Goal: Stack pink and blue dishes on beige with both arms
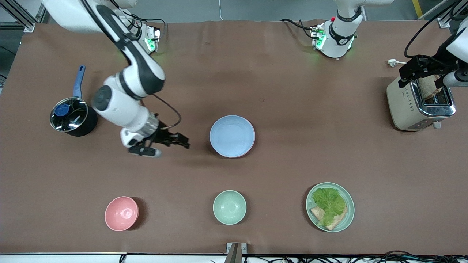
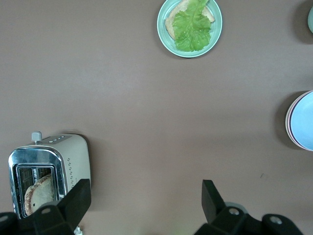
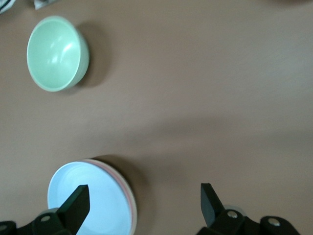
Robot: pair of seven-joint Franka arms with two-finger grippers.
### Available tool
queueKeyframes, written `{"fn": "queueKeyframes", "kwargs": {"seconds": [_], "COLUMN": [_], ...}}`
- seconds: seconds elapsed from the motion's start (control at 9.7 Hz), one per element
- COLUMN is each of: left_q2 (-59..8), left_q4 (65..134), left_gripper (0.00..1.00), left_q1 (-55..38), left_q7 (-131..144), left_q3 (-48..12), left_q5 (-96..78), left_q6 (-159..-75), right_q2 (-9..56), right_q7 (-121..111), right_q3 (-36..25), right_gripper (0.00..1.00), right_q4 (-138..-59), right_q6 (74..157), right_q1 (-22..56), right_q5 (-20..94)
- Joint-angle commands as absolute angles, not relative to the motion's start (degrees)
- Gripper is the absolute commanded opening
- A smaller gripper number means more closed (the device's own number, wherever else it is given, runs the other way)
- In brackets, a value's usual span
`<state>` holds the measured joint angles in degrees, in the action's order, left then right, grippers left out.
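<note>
The light blue plate (image 1: pixel 232 136) lies on top of a stack in the middle of the table. The pink plate shows only as a thin rim (image 3: pixel 128 192) under it. A thin pale edge under the pink rim is all that shows of the beige plate (image 3: pixel 135 211). My right gripper (image 1: pixel 181 141) hangs open and empty well above the table, beside the stack toward the right arm's end; in the right wrist view one of its fingers (image 3: pixel 78 198) is over the blue plate (image 3: pixel 90 200). My left gripper (image 1: pixel 420 78) is open and empty, up over the toaster (image 1: pixel 416 106).
A black pot with a blue handle (image 1: pixel 71 117) stands toward the right arm's end. Nearer the front camera are a small pink bowl (image 1: pixel 121 213), a mint-green bowl (image 1: pixel 229 207) and a mint-green plate (image 1: pixel 348 210) carrying bread and lettuce. The toaster holds toast.
</note>
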<state>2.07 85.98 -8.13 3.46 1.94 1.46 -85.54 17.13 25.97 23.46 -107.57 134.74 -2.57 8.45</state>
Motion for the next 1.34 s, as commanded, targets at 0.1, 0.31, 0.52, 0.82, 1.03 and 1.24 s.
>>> {"fn": "queueKeyframes", "kwargs": {"seconds": [0.1, 0.31, 0.52, 0.82, 1.03, 1.24], "left_q2": [2.72, 2.64, 2.37, 2.72, 2.02, 2.11], "left_q4": [88.33, 88.15, 88.33, 88.42, 88.24, 88.15], "left_gripper": [1.0, 1.0, 1.0, 1.0, 1.0, 1.0], "left_q1": [-6.53, -5.45, -4.4, -2.72, -2.81, -2.81], "left_q7": [2.55, 2.37, 2.37, 2.46, 2.55, 2.55], "left_q3": [0.82, -0.79, -1.14, -3.78, -3.78, -3.87], "left_q5": [0.62, 0.62, 0.44, -0.18, -0.18, -0.18], "left_q6": [-85.08, -85.25, -85.6, -85.52, -86.3, -86.31], "right_q2": [3.54, -0.34, -0.26, -0.09, 0.35, 0.44], "right_q7": [20.7, 12.17, 8.18, 8.27, 8.0, 7.56], "right_q3": [12.09, 2.6, -2.18, -2.55, -2.55, -2.38], "right_gripper": [1.0, 1.0, 1.0, 1.0, 1.0, 1.0], "right_q4": [-106.8, -102.95, -94.0, -81.18, -78.84, -80.24], "right_q6": [121.76, 113.08, 100.35, 85.12, 82.88, 83.14], "right_q1": [-2.72, -2.55, -2.64, -2.46, -2.81, -2.03], "right_q5": [4.31, 4.22, 3.26, 0.0, 0.87, 0.88]}}
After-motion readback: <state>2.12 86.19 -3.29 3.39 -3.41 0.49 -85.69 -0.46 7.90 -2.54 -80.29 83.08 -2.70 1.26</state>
